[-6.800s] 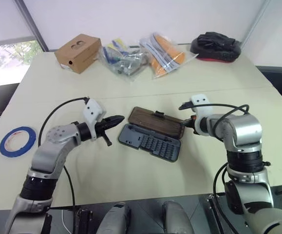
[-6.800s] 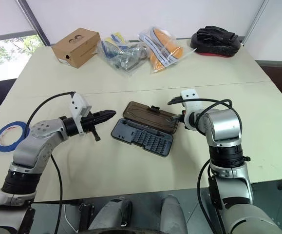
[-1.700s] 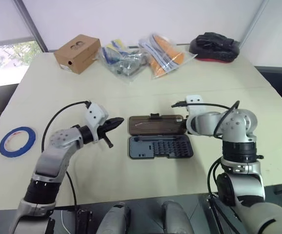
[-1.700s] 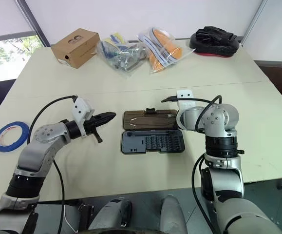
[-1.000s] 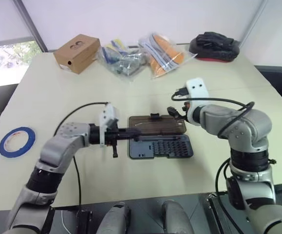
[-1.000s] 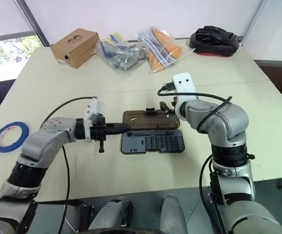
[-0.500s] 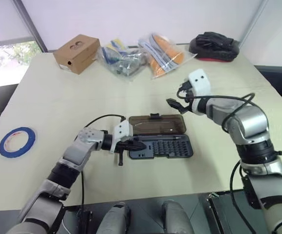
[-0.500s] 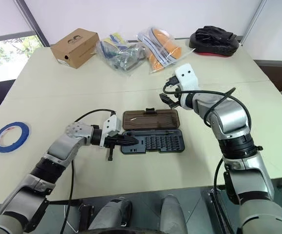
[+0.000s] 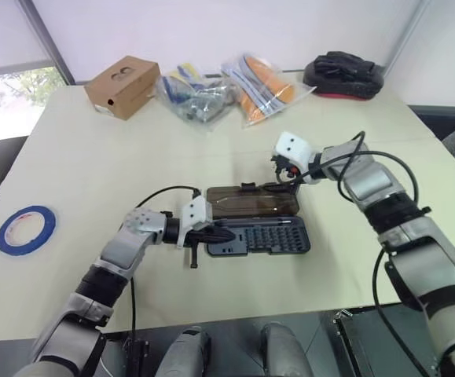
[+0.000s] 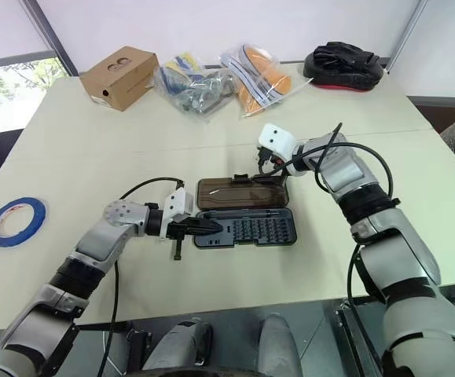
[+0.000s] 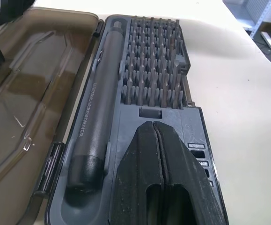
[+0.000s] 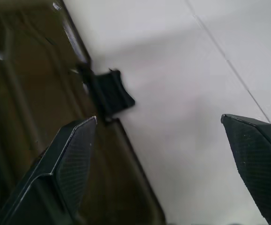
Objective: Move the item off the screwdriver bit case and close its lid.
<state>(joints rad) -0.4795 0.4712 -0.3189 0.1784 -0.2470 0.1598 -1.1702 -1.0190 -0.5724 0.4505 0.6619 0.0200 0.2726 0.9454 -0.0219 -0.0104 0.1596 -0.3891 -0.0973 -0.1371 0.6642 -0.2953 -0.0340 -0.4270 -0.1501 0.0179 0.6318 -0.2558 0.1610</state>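
The screwdriver bit case lies open mid-table, its grey tray (image 9: 270, 236) nearest me and the brown lid (image 9: 251, 203) flat behind it. A dark screwdriver handle (image 11: 95, 117) sits in the tray beside the bit rows. My left gripper (image 9: 227, 233) is shut, its tips resting on the tray's left end (image 11: 155, 126). My right gripper (image 9: 280, 177) hangs open at the lid's far edge, its fingers spread either side of the black latch tab (image 12: 109, 91). Nothing lies on top of the case; the item is out of view.
A blue tape roll (image 9: 27, 228) lies at the left table edge. Along the far side stand a cardboard box (image 9: 123, 85), two clear bags of parts (image 9: 199, 96) (image 9: 262, 82) and a black padded mitt (image 9: 345, 75).
Earlier my left gripper dropped onto the tray's left end and then stayed. My right gripper rolled and came down toward the lid's far edge by the latch.
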